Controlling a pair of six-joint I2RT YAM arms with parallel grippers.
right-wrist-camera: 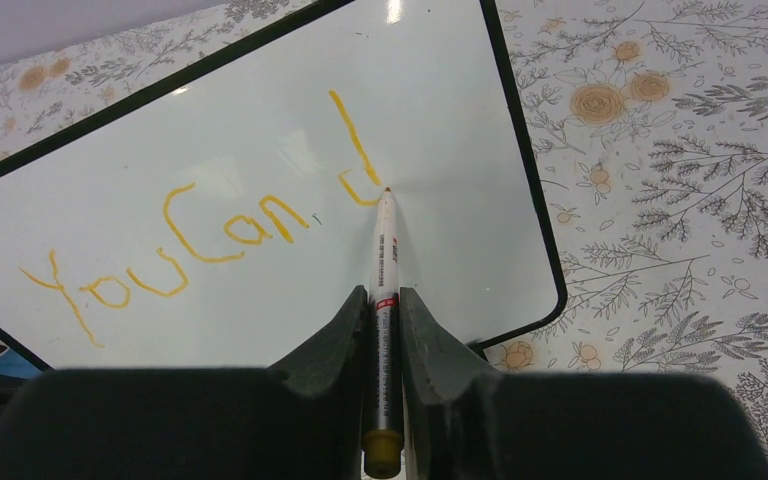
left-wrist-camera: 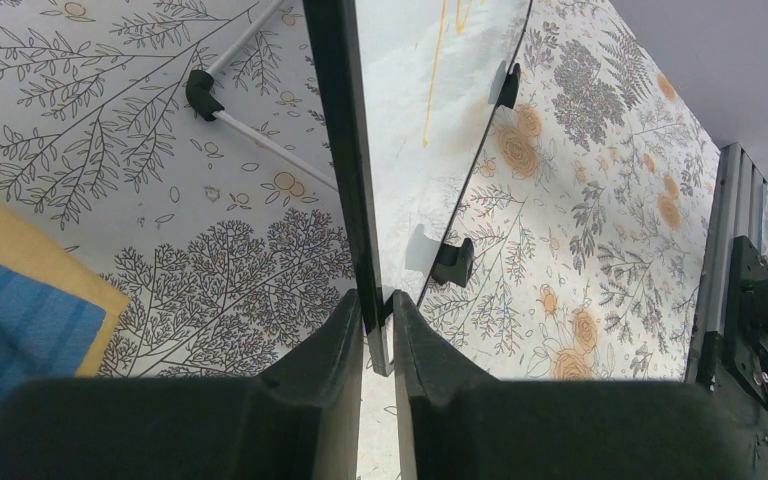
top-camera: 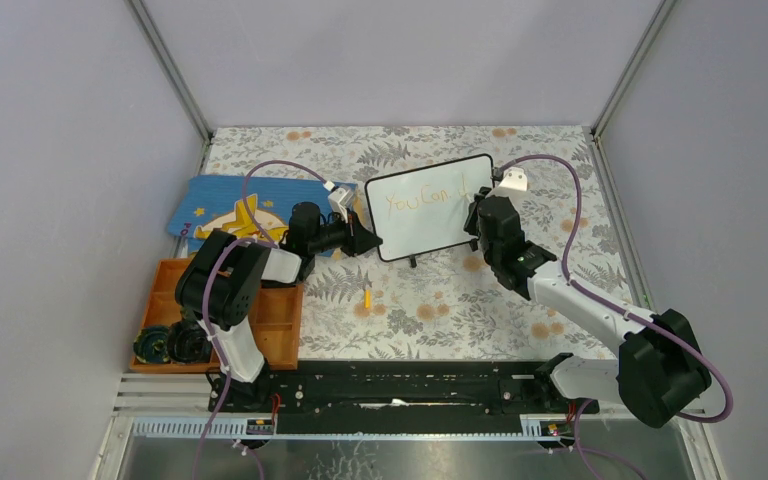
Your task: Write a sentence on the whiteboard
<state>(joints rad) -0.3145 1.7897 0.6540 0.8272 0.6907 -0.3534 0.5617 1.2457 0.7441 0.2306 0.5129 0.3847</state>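
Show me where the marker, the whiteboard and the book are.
marker (right-wrist-camera: 385,255), right wrist view, on its white barrel.
whiteboard (top-camera: 430,232), top view, on a bare patch of its white face.
book (top-camera: 205,198), top view, on its blue cover.

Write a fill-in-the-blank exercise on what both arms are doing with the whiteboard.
The right arm's fingers hold a ____.
Seen from above, the left arm's fingers grip the whiteboard's ____ edge.
The sentence so far reads "You ____" plus a started d.
Missing words: marker; left; Can.
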